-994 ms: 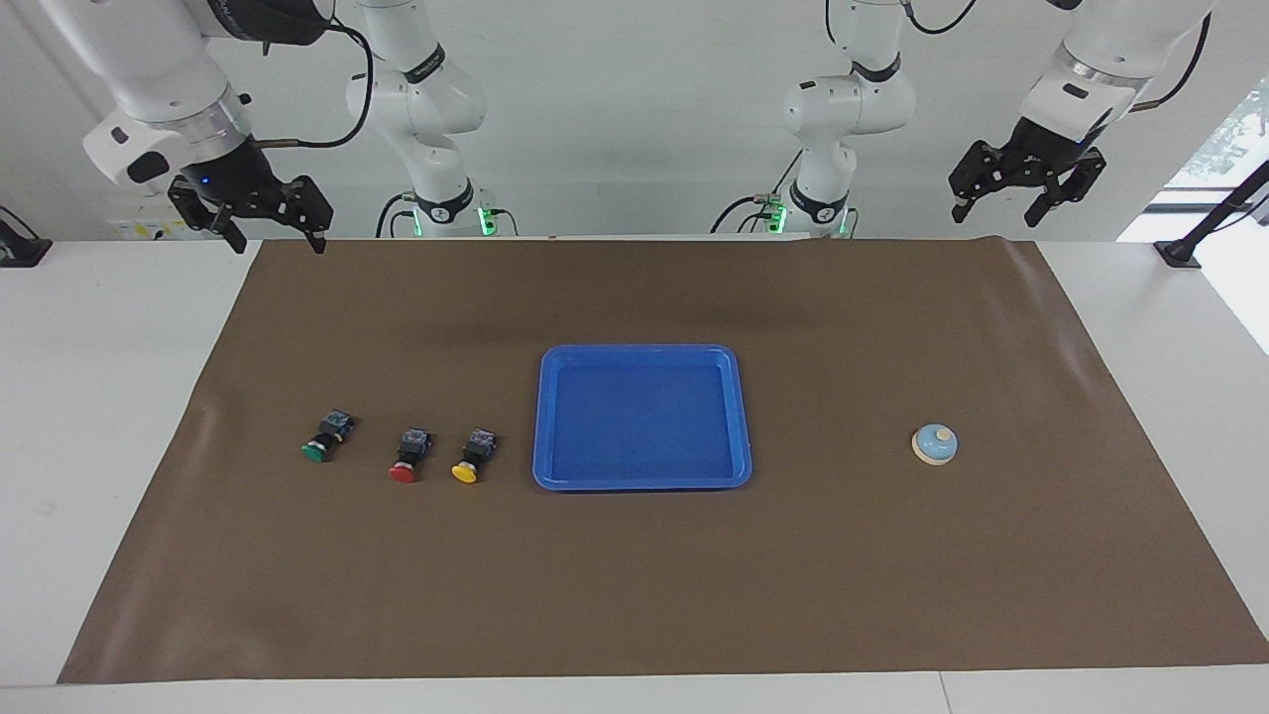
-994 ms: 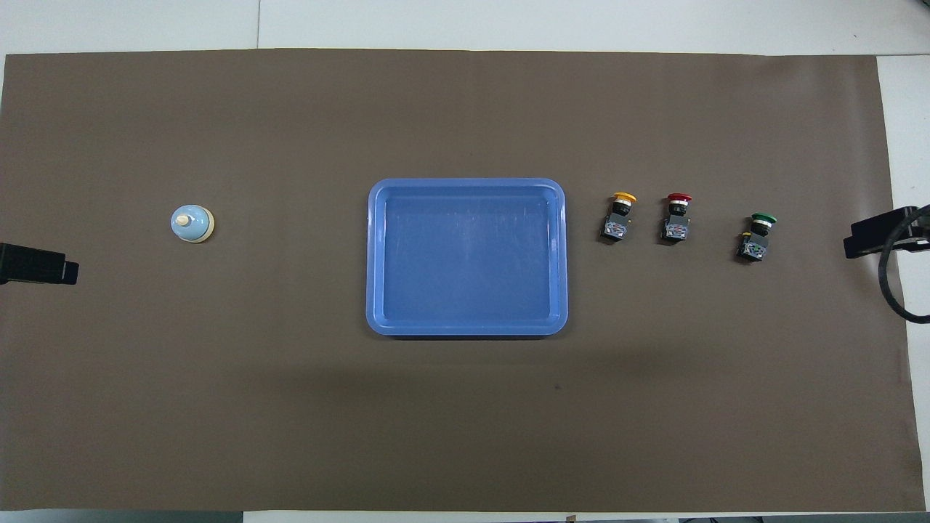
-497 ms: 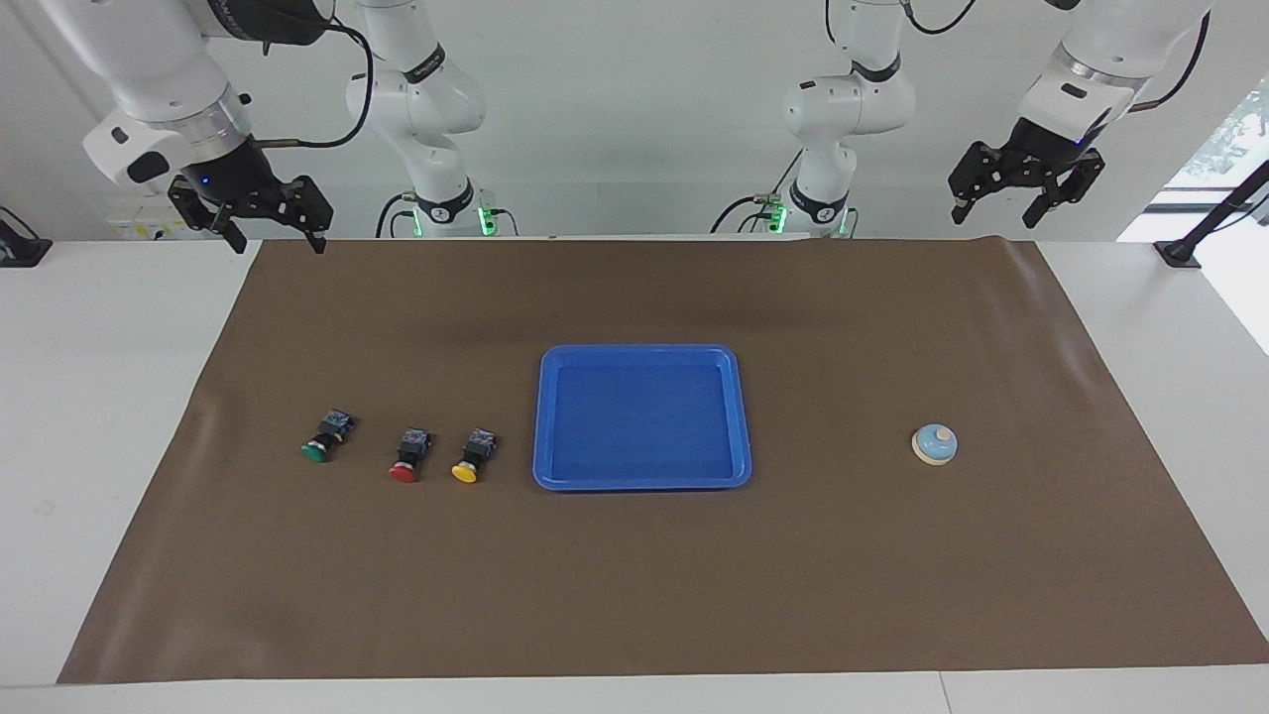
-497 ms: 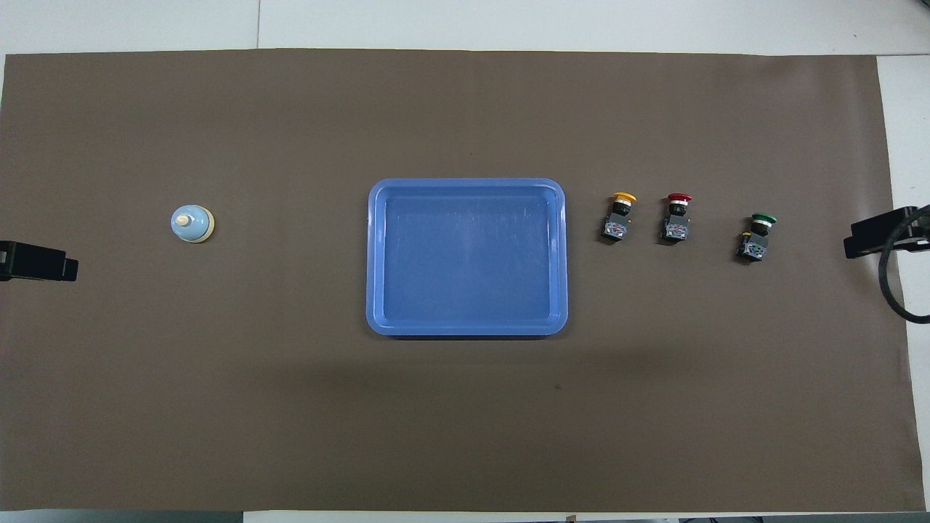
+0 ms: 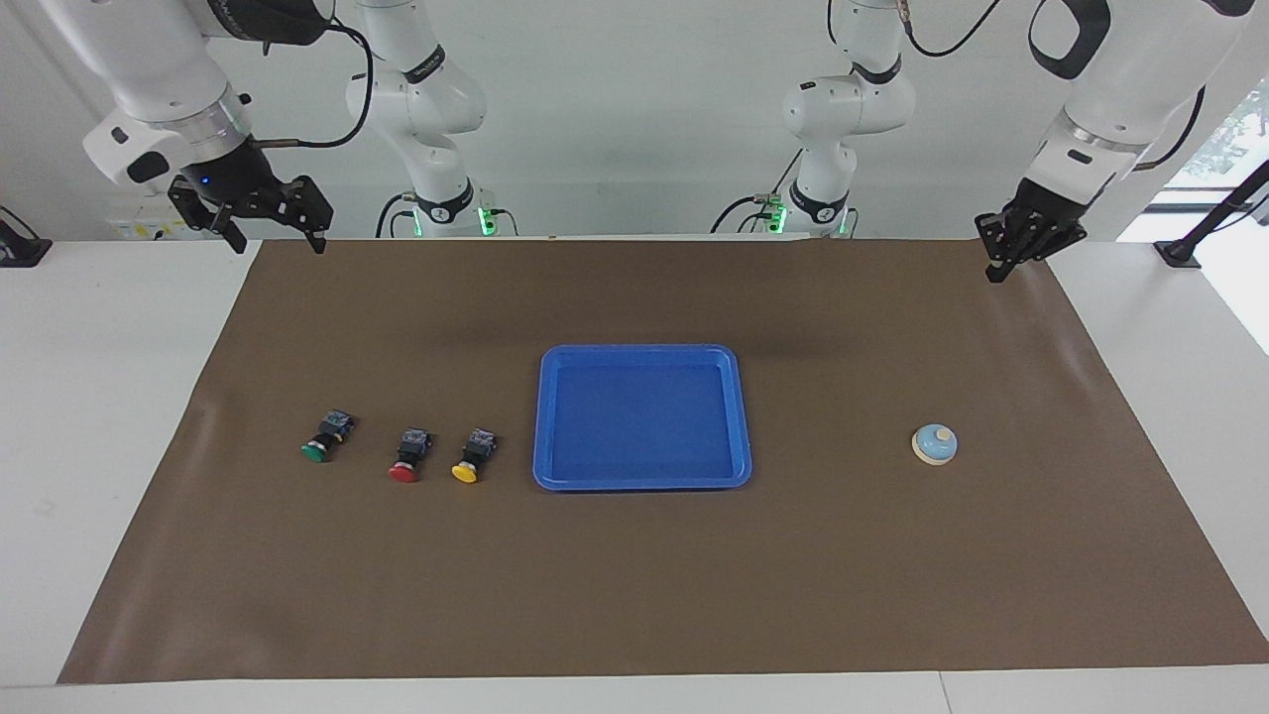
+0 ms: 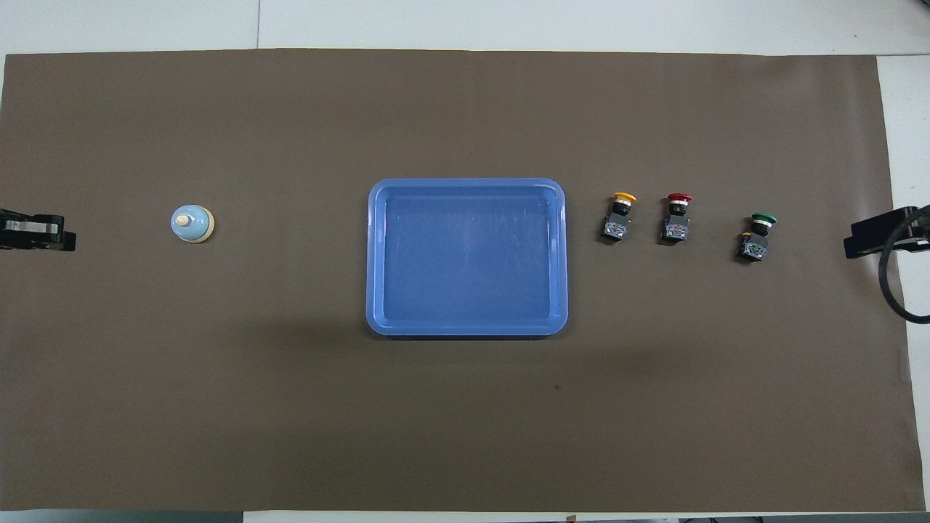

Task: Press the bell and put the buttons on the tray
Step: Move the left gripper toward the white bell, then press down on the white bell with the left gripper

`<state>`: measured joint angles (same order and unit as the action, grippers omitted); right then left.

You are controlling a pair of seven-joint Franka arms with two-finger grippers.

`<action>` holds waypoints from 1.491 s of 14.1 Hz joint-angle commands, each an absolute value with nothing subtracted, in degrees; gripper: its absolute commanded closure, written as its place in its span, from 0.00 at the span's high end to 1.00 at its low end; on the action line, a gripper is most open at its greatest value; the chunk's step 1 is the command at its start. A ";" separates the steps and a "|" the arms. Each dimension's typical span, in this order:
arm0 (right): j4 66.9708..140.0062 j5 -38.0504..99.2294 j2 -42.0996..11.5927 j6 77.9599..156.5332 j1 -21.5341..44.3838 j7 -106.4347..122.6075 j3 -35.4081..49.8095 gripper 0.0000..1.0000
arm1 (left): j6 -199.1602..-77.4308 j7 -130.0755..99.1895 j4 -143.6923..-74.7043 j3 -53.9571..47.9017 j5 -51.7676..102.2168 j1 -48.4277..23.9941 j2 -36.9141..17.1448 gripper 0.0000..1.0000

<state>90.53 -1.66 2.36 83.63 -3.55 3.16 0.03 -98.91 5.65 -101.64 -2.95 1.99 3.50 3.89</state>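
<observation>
The light-blue bell [image 5: 935, 444] stands on the brown mat toward the left arm's end; it also shows in the overhead view [image 6: 192, 224]. The blue tray [image 5: 641, 350] lies mid-table with nothing in it. The green button [image 5: 325, 439], red button [image 5: 408, 455] and yellow button [image 5: 474, 456] lie in a row beside the tray toward the right arm's end. My left gripper [image 5: 994, 270] is up over the mat's corner near the robots, its fingers together. My right gripper [image 5: 276, 241] is open and waits over the other near corner.
The brown mat [image 5: 634, 595] covers most of the white table. The tray's rim [image 6: 465, 183] is raised. In the overhead view the yellow button [image 6: 619, 216] is closest to the tray, and a black cable [image 6: 890, 290] loops at the right arm's end.
My left gripper has dropped lower over the mat's near corner, turned, and its fingers have come together. The right arm, the bell, the buttons and the tray have not moved.
</observation>
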 commanded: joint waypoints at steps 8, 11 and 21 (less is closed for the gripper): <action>90.88 -2.29 2.90 83.32 -4.31 4.48 0.62 1.00 | -117.66 4.66 -106.42 -2.99 1.05 3.43 -10.28 0.00; 90.88 -2.29 2.90 83.32 -4.22 4.48 0.62 1.00 | -122.68 4.57 -110.38 -3.08 0.97 3.69 -10.55 0.00; 90.88 -2.29 2.90 83.32 -4.22 4.48 0.62 1.00 | -133.67 4.92 -112.94 -2.99 0.97 3.96 -15.64 0.00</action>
